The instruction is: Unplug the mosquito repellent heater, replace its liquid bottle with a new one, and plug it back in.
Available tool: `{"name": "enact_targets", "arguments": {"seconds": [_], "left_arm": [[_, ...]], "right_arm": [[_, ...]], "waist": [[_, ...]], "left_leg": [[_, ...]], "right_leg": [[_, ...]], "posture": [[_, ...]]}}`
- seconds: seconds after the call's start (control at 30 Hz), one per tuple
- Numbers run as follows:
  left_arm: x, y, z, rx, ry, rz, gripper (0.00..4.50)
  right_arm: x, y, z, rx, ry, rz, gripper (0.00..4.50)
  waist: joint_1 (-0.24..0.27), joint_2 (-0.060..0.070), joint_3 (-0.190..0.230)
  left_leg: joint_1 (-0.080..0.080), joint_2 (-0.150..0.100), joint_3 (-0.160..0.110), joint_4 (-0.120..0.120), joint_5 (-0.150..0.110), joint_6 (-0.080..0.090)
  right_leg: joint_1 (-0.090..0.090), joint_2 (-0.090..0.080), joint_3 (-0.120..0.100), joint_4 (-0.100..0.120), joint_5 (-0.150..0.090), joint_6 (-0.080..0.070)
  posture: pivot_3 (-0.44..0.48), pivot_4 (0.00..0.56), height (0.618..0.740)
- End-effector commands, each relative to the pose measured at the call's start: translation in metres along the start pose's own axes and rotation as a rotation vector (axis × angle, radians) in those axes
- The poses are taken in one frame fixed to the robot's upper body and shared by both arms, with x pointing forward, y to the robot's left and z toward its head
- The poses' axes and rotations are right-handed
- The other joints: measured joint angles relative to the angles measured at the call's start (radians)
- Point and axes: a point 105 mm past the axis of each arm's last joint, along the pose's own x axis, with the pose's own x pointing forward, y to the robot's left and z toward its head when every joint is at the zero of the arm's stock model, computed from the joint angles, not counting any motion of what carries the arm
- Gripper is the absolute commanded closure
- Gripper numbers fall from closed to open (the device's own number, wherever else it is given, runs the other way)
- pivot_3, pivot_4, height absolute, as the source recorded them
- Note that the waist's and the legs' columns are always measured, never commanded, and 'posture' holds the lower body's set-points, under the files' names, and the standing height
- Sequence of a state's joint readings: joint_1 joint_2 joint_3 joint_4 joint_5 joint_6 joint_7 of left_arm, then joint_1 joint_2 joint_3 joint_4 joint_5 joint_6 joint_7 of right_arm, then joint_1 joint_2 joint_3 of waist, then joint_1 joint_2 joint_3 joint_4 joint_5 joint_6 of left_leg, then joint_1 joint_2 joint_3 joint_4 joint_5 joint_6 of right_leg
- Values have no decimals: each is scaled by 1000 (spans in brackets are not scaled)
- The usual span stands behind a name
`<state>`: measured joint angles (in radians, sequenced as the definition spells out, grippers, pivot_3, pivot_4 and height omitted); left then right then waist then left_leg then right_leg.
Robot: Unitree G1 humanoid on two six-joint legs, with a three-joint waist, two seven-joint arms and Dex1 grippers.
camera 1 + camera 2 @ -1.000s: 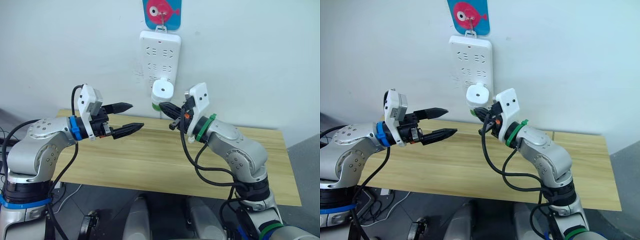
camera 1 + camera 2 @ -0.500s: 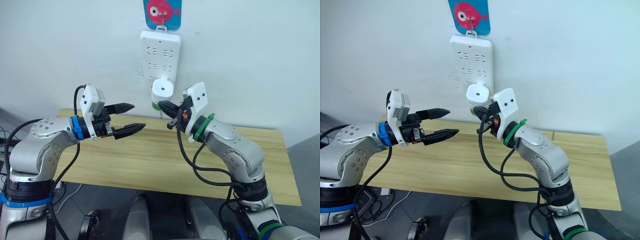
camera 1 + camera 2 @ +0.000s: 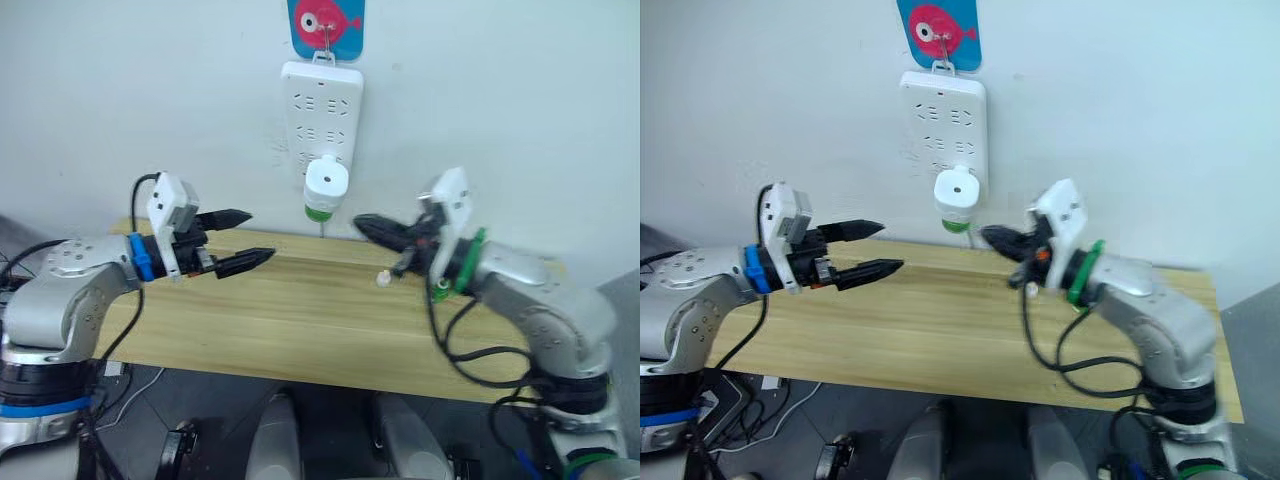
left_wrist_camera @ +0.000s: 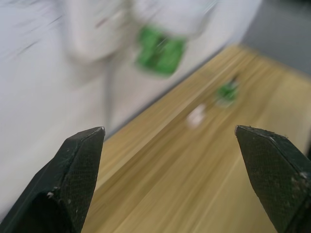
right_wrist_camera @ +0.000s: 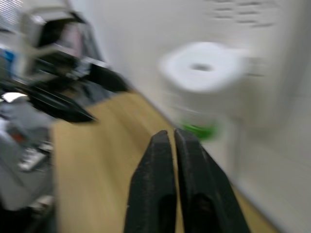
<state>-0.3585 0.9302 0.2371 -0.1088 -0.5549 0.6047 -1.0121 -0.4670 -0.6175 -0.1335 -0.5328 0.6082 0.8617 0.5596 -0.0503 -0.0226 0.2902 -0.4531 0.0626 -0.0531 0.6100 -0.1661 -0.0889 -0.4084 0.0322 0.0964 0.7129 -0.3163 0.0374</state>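
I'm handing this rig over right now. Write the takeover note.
Left gripper: open, empty, hovering over the table.
Right gripper: shut, empty, off to the right of the heater.
Heater: plugged into the wall power strip, with a green bottle fitted underneath.
On the table: a small white cap and, beside it, a small green item, possibly the old bottle; too blurred to confirm.
Done, by appearance: bottle swapped, heater plugged in.
Left: probably only checking that the heater is seated.
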Motion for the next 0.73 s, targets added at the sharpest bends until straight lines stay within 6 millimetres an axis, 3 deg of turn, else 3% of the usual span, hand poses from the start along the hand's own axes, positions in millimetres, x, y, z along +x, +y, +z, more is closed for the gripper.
{"name": "enact_targets", "arguments": {"seconds": [0.03, 0.17, 0.3, 0.47, 0.73], "left_arm": [[-25, 21, 10, 55, 10, 102, 0], [-40, 32, -5, 58, 55, 156, 0], [-42, 41, -7, 75, 54, 198, 0], [-35, 41, -4, 81, 31, 174, 0], [-21, 37, -10, 75, 39, 138, 0]], "right_arm": [[-31, -32, 4, -126, 9, -63, 2904], [-52, -58, -9, -167, 54, -148, 1468], [-65, -64, -21, -173, 84, -149, 44], [-74, -64, -28, -159, 125, -141, 44], [-79, -48, -43, -144, 176, -102, 44]], "waist": [[2, 0, 0], [-8, 0, 0], [-5, 0, -1], [0, -1, -1], [-4, -1, -2]], "left_leg": [[0, 0, 0, 0, 0, 0], [1, 0, 1, 0, 0, 0], [1, 0, 1, 0, 0, 0], [1, 0, 1, 0, 0, 0], [1, 0, 1, 1, 0, 0]], "right_leg": [[0, 0, 0, 0, 0, 0], [0, 0, 1, 1, 0, -1], [0, 0, 1, 2, 0, -1], [0, 0, 1, 1, 0, -1], [0, 0, 1, 3, 0, -1]], "posture": [[6, 239, 740], [11, 226, 740], [14, 219, 740], [6, 216, 740], [-19, 212, 740]]}}
